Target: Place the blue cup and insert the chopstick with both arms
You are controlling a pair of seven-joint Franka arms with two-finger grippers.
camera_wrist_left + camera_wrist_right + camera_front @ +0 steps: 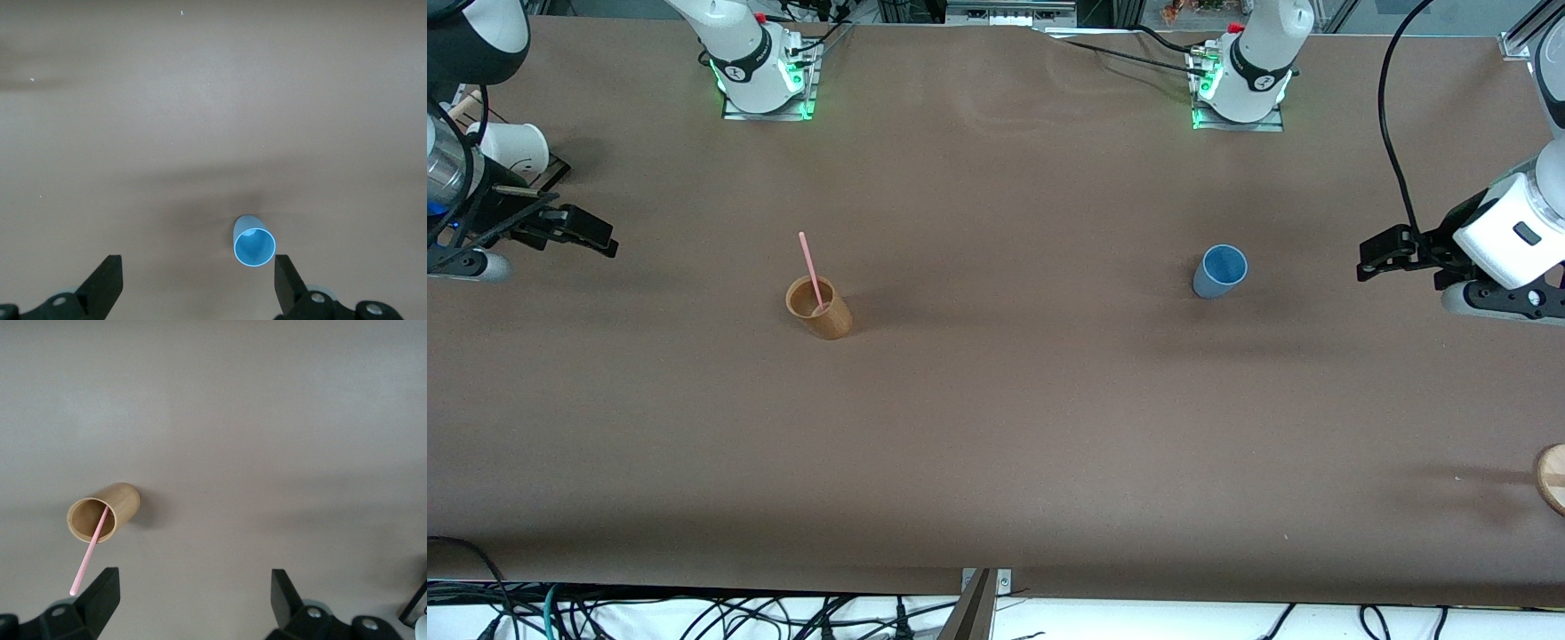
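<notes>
Nothing done yet. My left end effector [1371, 260] and right end effector [591, 233] both hang w/ fingers apart, empty. Blue cup [1218, 272] stands well apart from the tan cup [819, 308], toward left arm's end. Chopstick [811, 271] sits in tan cup (leaning). Left: place cup, move stick.

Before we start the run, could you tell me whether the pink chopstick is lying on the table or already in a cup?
In a cup: the chopstick stands tilted in the upright tan cup, its upper end sticking out.
</notes>
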